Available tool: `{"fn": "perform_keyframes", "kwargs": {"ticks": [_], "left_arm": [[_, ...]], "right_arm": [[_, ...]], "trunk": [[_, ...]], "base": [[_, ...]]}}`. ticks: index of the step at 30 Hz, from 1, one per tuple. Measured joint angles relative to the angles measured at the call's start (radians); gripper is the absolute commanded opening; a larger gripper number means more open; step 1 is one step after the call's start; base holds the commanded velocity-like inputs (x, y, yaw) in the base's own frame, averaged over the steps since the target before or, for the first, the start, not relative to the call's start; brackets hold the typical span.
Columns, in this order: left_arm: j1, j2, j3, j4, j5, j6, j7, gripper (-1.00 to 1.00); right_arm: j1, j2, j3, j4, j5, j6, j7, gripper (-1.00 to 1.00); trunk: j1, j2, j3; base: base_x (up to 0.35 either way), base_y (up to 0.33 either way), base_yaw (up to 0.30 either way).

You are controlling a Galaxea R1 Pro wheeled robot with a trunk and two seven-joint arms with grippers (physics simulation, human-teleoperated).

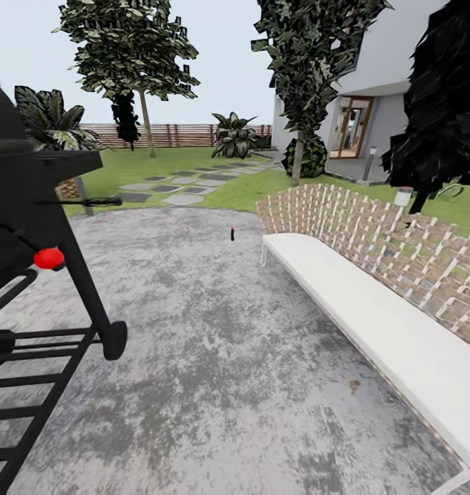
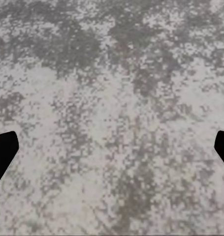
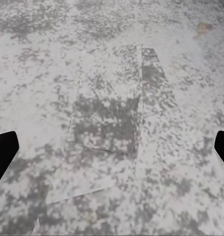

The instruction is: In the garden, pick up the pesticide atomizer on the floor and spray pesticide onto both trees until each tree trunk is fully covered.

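A small dark upright object with a red top, apparently the pesticide atomizer (image 1: 232, 234), stands on the grey mottled patio floor, far ahead near the bench's far end. Beyond it lies the garden lawn (image 1: 152, 165). Two trees with pale trunks rise there, one at the far left (image 1: 146, 124) and one beside the white house (image 1: 297, 161). In the left wrist view, my left gripper (image 2: 112, 152) is open over bare paving, its dark fingertips (image 2: 3, 152) at the picture's edges. My right gripper (image 3: 112, 152) is open too, above paving crossed by a boxy shadow.
A black wheeled grill (image 1: 49, 261) with a red knob stands close on the left. A long white bench (image 1: 372, 323) with a woven back runs along the right. Stepping stones (image 1: 183, 199) cross the grass toward a brown slat fence (image 1: 179, 134). Dark bushy trees (image 1: 441, 103) stand at right.
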Motion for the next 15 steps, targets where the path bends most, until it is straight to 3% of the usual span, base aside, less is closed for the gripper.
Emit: {"fn": "perform_keyframes", "kwargs": {"ticks": [15], "left_arm": [[0.0, 0.0, 0.0, 0.0, 0.001, 0.0, 0.0, 1.0]], "right_arm": [[0.0, 0.0, 0.0, 0.002, 0.0, 0.0, 0.0, 1.0]], "trunk": [[0.0, 0.0, 0.0]], "base": [[0.337, 0.0, 0.001]]}}
